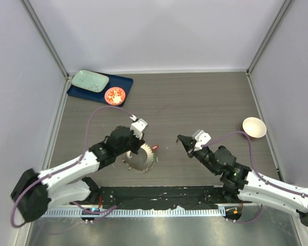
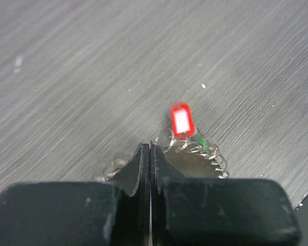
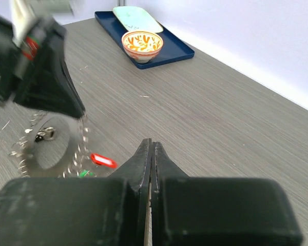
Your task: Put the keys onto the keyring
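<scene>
From my station I see a grey wood-grain table [image 1: 195, 102] closed in by pale walls [image 1: 159, 31] at the far side and on both flanks, with metal posts in the two far corners.

There are four containers. A dark blue tray [image 1: 124, 82] sits in the far left corner of the table. It carries one pale green rectangular plate [image 1: 90, 80] and, beside that at the tray's near right end, one orange-red patterned bowl [image 1: 115, 96]. Whether anything lies in that bowl I cannot tell. A second bowl, a cream bowl [image 1: 254, 127], stands alone close to the table's right edge.

The keyring [image 1: 143, 163], one grey toothed ring, lies flat near the table's near edge, left of the middle. I can make out two coloured keys. The red key [image 2: 181, 120] sits at the ring's outer fringe on the side facing the table's middle. The green key [image 2: 201, 143] is just beside it, half buried among the metal loops. Whether either is threaded on I cannot tell.

The left gripper [image 2: 150, 154] hangs directly over the ring with its jaws pressed together, and I see nothing between them. The right gripper [image 3: 150, 148] is also pressed together but holds a small thin thing at its tips. It hovers above bare table near the middle, its tips aimed toward the ring and apart from it.
</scene>
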Robot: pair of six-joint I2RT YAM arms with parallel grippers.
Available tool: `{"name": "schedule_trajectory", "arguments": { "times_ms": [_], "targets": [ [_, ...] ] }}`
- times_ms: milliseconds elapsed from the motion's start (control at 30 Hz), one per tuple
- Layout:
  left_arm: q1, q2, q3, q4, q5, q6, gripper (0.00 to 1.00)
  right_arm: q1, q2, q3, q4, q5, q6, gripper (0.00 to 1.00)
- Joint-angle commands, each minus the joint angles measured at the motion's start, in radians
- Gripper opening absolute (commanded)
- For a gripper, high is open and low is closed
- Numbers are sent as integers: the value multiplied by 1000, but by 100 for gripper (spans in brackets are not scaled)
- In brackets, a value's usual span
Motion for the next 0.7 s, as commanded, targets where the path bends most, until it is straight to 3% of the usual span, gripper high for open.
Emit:
{"name": "schedule_trajectory", "arguments": {
  "times_ms": [0, 200, 300, 500, 667],
  "targets": [
    [2, 210, 25, 273, 144, 46, 0, 3, -45, -16, 70, 72, 29, 1],
    [2, 465, -34, 794, 188, 28, 0, 3, -56, -39, 82, 99, 32, 1],
    [1, 551, -58, 941, 190, 25, 0, 3, -50, -40, 84, 99, 29, 1],
    [2, 689, -89, 1092, 181, -10, 0, 3, -47, -50, 94, 105, 31, 1],
    [2, 708, -110, 1146, 175, -58, 0, 3, -46, -53, 96, 110, 28, 1]
  ]
}}
